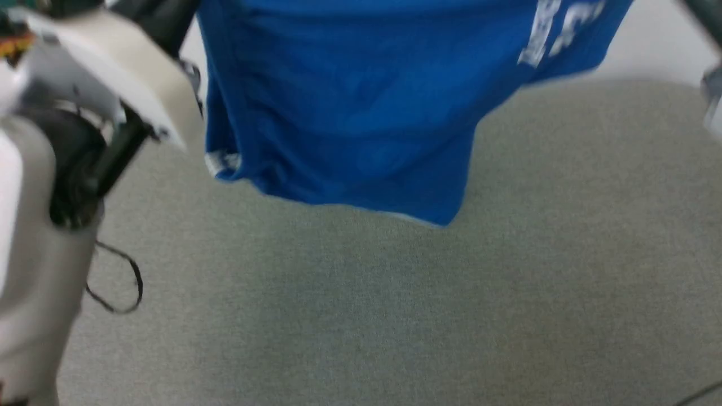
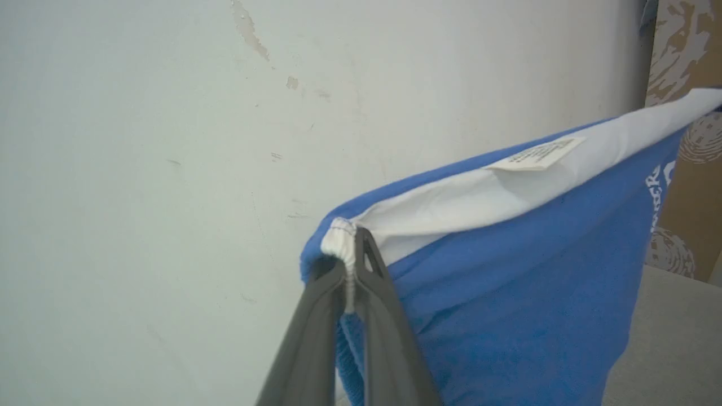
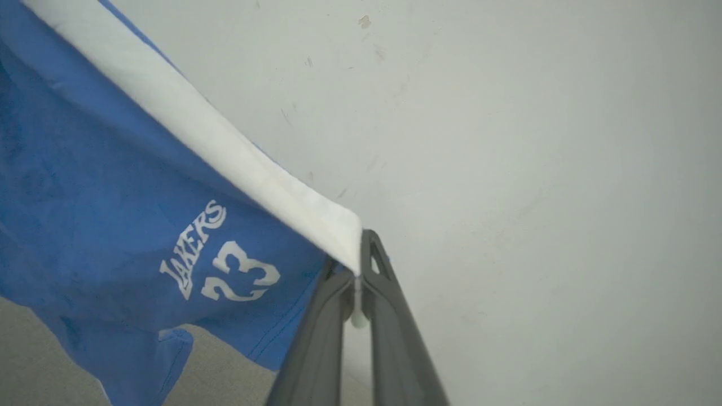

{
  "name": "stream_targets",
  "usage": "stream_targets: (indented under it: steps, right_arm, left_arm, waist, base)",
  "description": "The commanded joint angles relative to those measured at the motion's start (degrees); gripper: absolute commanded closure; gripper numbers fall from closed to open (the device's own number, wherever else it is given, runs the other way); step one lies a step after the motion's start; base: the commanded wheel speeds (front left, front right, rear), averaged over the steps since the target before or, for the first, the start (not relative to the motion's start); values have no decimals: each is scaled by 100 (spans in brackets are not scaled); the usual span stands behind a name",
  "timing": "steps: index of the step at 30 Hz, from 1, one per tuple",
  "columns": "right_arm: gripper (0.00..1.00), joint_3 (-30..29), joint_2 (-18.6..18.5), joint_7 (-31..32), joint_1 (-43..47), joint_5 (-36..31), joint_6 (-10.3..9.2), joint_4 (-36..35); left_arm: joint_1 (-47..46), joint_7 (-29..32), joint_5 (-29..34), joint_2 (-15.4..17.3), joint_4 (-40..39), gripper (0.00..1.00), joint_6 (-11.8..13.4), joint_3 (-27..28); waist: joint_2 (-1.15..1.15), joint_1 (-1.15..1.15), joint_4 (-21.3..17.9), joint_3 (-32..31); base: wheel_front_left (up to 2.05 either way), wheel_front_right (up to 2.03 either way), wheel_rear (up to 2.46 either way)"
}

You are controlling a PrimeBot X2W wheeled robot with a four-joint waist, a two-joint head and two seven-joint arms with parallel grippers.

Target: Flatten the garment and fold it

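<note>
Left gripper (image 2: 351, 252): closed tight on the gathered white corner of the waistband (image 2: 451, 203), at my left end of it.
Right gripper (image 3: 356, 264): pinched together on the opposite white waistband corner.
Basketball shorts (image 1: 350, 113): bright blue, hanging in the air between my two grippers. The legs drop toward the desk (image 1: 507, 316), and I cannot tell whether the hems touch it.
Long axis: the waistband runs straight from one gripper to the other, left to right across my front. Both arms hold an end, so neither is nearer.
Next move, as I judge it: lower both ends together, keeping the band taut, so the legs land flat.
Print (image 3: 220, 254): white "LAKERS 23" on the leg by my right gripper; blurred in the head view.
Tag (image 2: 536, 153): small and white, inside the waistband; its print is too fine to read.
Backdrop: a pale scuffed wall (image 3: 536, 141).
</note>
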Motion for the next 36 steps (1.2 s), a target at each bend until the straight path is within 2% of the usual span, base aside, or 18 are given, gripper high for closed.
stream_targets:
  steps: [1,5,10,15,19,27,36]
  right_arm:
    - [100,65,55,-32,-336,-74,-6,210]
    - [100,437,291,-143,-1394,-220,-6,926]
    - [100,833,686,-513,-2608,-490,-6,1939]
    - [100,1012,1063,-1135,-3515,-851,-6,2906]
    - [100,1005,1377,-1638,-3886,-1117,-6,3577]
    - [100,1467,1703,-2082,-3577,-1041,-6,4405]
    - [100,2335,1648,-2285,-2060,-693,-6,4792]
  left_arm:
    - [-253,13,-25,-27,205,100,-62,-10]
    - [-1079,-8,75,-6,985,100,-200,-113]
    - [-2228,-333,229,-118,2081,100,-296,-223]
    - [-3181,-1067,431,-360,2976,100,-277,-169]
    - [-3552,-1741,632,-518,3520,100,-242,-198]
    - [-3100,-2430,606,-833,4426,100,-288,-455]
    - [-1220,-2845,525,-1102,4949,100,-348,-1111]
  waist:
    - [0,0,-117,578]
    - [0,0,-225,1189]
    - [0,0,-372,1824]
    - [0,0,-425,2253]
    - [0,0,-391,2411]
    - [0,0,-195,2422]
    - [0,0,31,1852]
  base:
    - [0,0,0]
    - [0,0,0]
    - [0,0,0]
    - [0,0,0]
    - [0,0,0]
    - [0,0,0]
    - [0,0,0]
